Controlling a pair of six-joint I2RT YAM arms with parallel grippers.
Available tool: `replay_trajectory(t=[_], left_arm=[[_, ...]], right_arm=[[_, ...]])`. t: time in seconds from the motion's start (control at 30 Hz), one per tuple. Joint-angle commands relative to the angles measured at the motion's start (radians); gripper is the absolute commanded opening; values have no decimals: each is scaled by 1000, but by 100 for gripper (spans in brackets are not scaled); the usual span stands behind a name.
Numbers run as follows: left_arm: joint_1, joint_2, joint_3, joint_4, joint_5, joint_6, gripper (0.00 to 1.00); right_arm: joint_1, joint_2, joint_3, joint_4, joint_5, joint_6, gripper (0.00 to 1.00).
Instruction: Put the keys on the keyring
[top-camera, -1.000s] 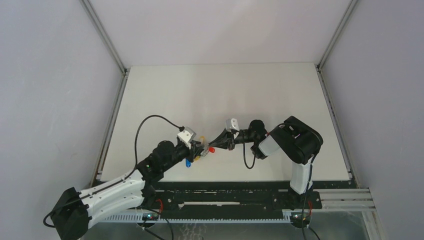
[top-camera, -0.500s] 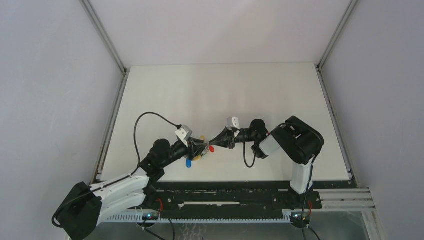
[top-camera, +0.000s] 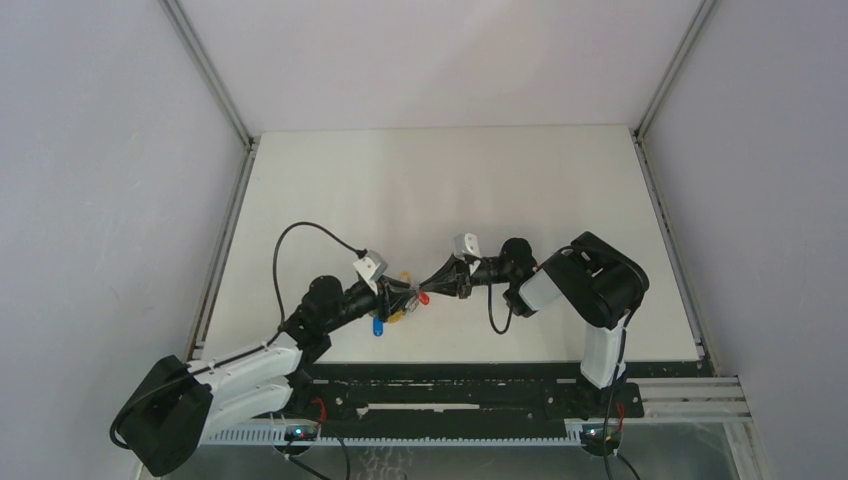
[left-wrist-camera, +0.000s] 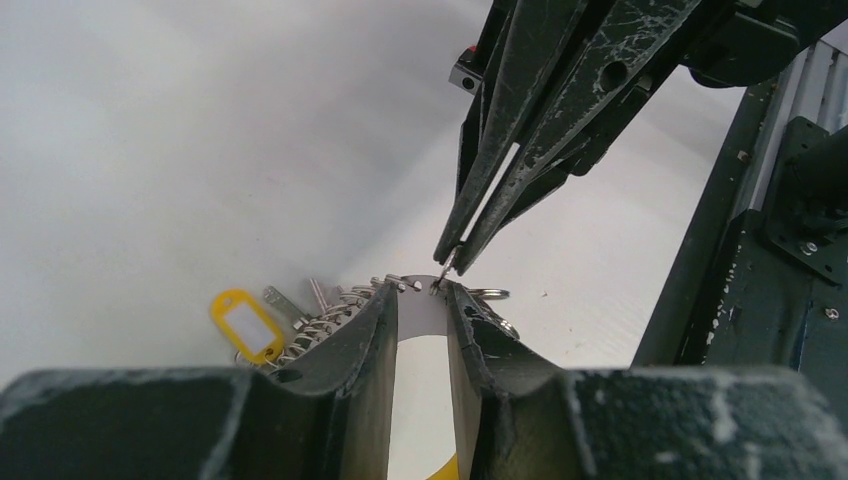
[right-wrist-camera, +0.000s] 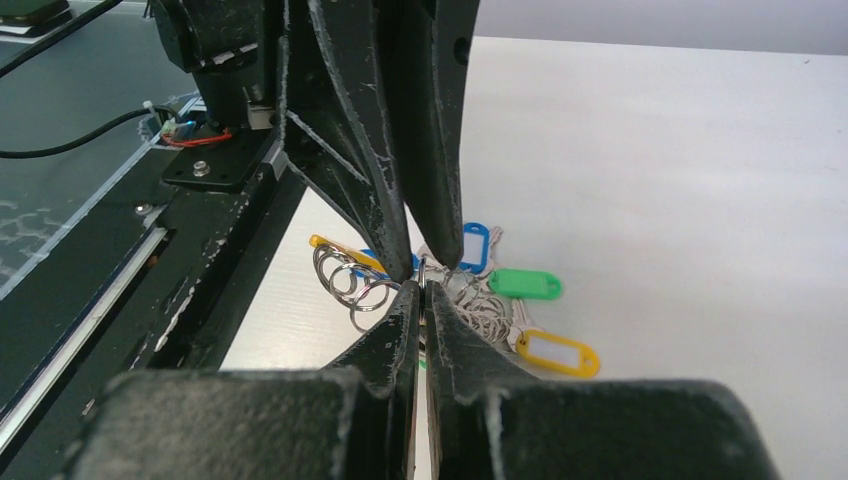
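Grey metal of the keyring (left-wrist-camera: 418, 310) is seen between the fingers of the left gripper (left-wrist-camera: 420, 295), which are closed in on it with only a narrow gap left between them; a patch of yellow is seen on the ring lower down in that gap. The ring is held well above the white table (top-camera: 450, 180), near its near edge and a little left of the middle. The right gripper (right-wrist-camera: 421, 290) is brought in from the right, tip to tip with the left one, and its jaws are pressed fully together. A thin sliver of metal is seen at its tips, right against the ring, but whether it is gripped cannot be told. In the top view a red key head (top-camera: 423, 297) is seen just at the point where the two grippers meet. Below the ring a bunch is spread on the table: a blue tag (right-wrist-camera: 472, 245), a green tag (right-wrist-camera: 525, 284) and a yellow tag (right-wrist-camera: 555, 352) on the far side, and small silver split rings (right-wrist-camera: 350, 280) nearer the table edge.
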Motion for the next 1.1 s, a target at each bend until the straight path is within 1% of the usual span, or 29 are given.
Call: replay_trajectory(t=[0.0, 0.17, 0.37, 0.53, 0.7, 0.87, 1.07], left_arm=[[29, 18, -1, 85, 45, 16, 29], [37, 27, 9, 90, 96, 19, 27], [37, 43, 23, 84, 194, 48, 29], [37, 49, 23, 63, 215, 95, 31], [37, 59, 38, 62, 255, 122, 29], [37, 48, 37, 66, 254, 133, 26], [37, 44, 32, 86, 232, 141, 26]], right_arm=[[-4, -42, 9, 50, -35, 20, 0], [-4, -45, 11, 50, -53, 18, 0], [-5, -43, 25, 49, -102, 30, 0], [-20, -46, 36, 49, -144, 49, 0], [-33, -51, 48, 49, -178, 73, 0], [-36, -53, 61, 47, -202, 94, 0], [-31, -54, 63, 47, -218, 99, 0]])
